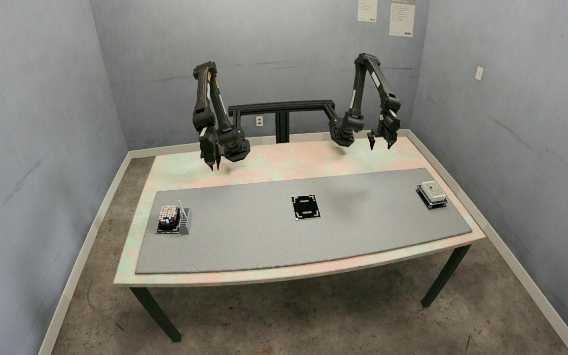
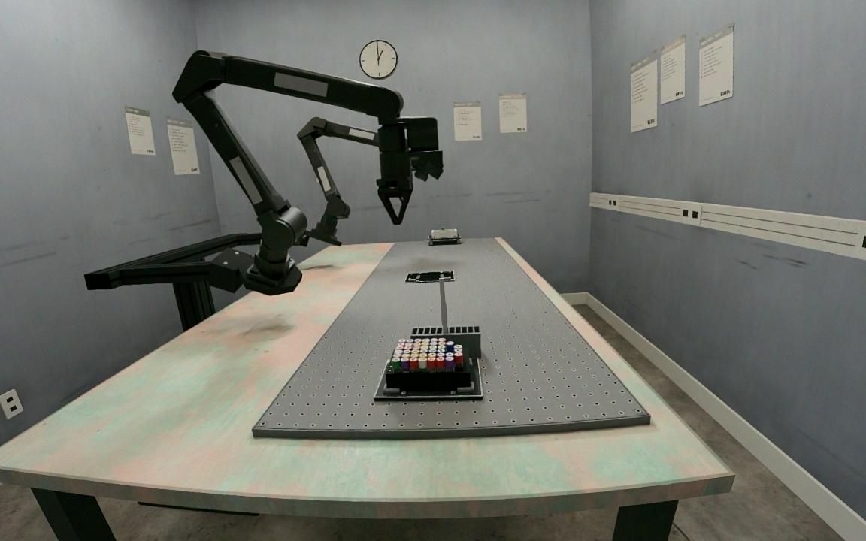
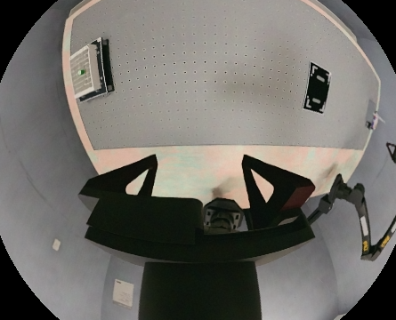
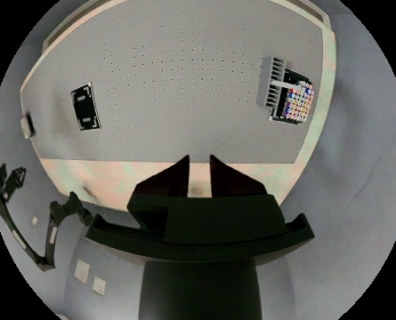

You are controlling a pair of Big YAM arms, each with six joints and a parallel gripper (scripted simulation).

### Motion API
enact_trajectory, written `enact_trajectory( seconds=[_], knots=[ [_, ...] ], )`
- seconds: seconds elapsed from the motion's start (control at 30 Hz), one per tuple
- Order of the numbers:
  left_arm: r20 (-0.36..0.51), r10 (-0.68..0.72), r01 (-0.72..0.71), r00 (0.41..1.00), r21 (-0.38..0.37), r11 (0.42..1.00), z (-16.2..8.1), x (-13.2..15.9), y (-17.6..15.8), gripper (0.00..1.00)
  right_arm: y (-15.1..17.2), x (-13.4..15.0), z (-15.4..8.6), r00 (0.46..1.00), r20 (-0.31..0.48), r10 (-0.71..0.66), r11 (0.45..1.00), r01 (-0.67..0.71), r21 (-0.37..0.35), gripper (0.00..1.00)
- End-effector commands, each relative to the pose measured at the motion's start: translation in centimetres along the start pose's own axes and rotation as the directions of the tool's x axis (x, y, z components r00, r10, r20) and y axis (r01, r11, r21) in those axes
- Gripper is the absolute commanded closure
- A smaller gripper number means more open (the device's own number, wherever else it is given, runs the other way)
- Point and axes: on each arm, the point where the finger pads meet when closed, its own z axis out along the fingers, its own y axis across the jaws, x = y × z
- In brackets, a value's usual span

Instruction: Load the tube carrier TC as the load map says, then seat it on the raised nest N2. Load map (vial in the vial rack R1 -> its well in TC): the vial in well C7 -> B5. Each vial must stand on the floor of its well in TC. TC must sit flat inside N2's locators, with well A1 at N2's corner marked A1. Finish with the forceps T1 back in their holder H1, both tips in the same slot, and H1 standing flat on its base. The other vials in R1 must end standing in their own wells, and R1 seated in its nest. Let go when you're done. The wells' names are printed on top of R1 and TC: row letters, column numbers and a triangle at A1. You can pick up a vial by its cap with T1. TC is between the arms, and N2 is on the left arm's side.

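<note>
The white carrier TC (image 1: 437, 196) (image 2: 445, 233) sits on the raised nest N2 (image 2: 445, 240) (image 3: 107, 67), with one green-capped vial (image 1: 431, 187) (image 3: 82, 72) in it; its well name is unreadable. The black rack R1 (image 2: 427, 381) holds many capped vials (image 1: 169, 214) (image 4: 300, 104). Beside it stands the grey holder H1 (image 1: 185, 227) (image 4: 265, 84), with the forceps T1 (image 1: 182, 208) (image 2: 443, 306) (image 4: 283, 84) leaning out of its slots. My left gripper (image 1: 380, 148) (image 3: 199, 158) is wide open, empty, high behind the board. My right gripper (image 1: 214, 169) (image 4: 199, 159) is partly open, empty, also high.
A flat black nest (image 1: 305, 207) (image 2: 430, 276) (image 3: 317, 91) (image 4: 85, 107) with white corner locators lies mid-board, with nothing on it. The grey perforated board (image 1: 241, 238) carries everything. R1 and H1 stand close together at the right arm's end. The arms are far apart.
</note>
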Motion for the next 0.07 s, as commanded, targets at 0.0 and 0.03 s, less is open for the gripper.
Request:
enact_trajectory(
  seconds=[0.0, 0.03],
  knots=[
    [0.031, -0.027, 0.028, 0.999, -0.005, 1.0, -1.12, -0.98, 0.43, 0.0, -0.45, -1.0, -1.18, 0.999, 0.032, 0.022, 1.0, -0.023, 0.006, 0.76],
    [0.031, -0.027, 0.028, 0.999, -0.005, 1.0, -1.12, -0.98, 0.43, 0.0, -0.45, -1.0, -1.18, 0.999, 0.032, 0.022, 1.0, -0.023, 0.006, 0.76]
  ],
)
